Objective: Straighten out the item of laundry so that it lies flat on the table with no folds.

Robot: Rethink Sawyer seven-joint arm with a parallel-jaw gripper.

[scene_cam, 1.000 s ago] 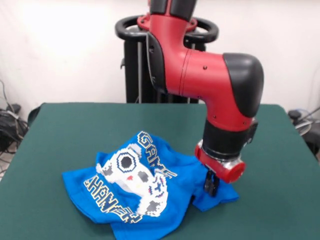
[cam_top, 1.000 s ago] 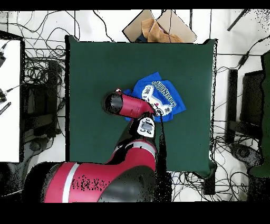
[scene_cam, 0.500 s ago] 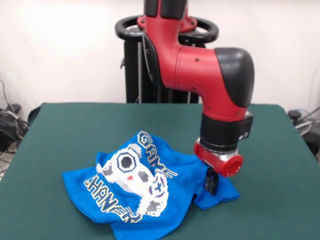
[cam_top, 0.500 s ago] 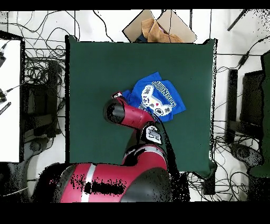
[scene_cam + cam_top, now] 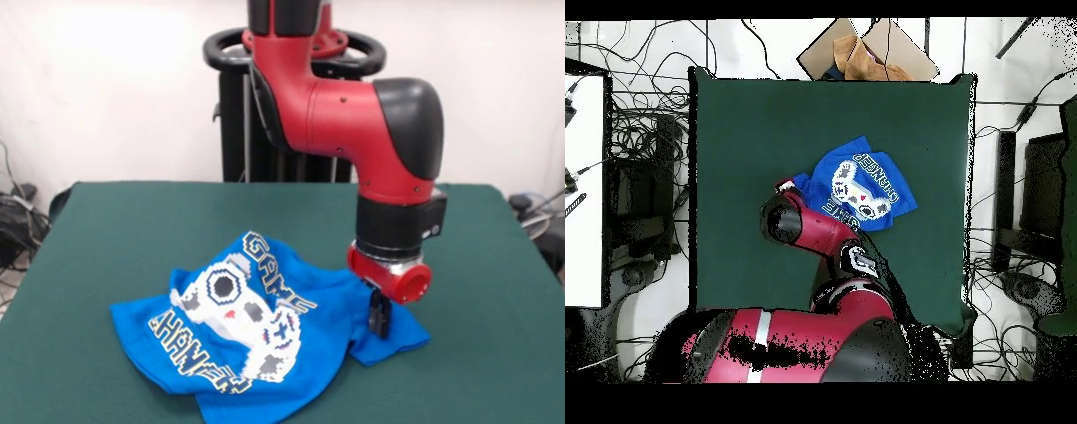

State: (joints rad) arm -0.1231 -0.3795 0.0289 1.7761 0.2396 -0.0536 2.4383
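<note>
Your pincer (image 5: 380, 320) stood at the shirt's (image 5: 265, 331) right-hand corner in the front view, apparently clamped on that flap, though the tips were hard to make out. The rest lay bunched leftward on the desk (image 5: 124, 230), so pulling rightward would spread it.

Blue printed T-shirt (image 5: 265, 340), green table (image 5: 124, 230)
</note>
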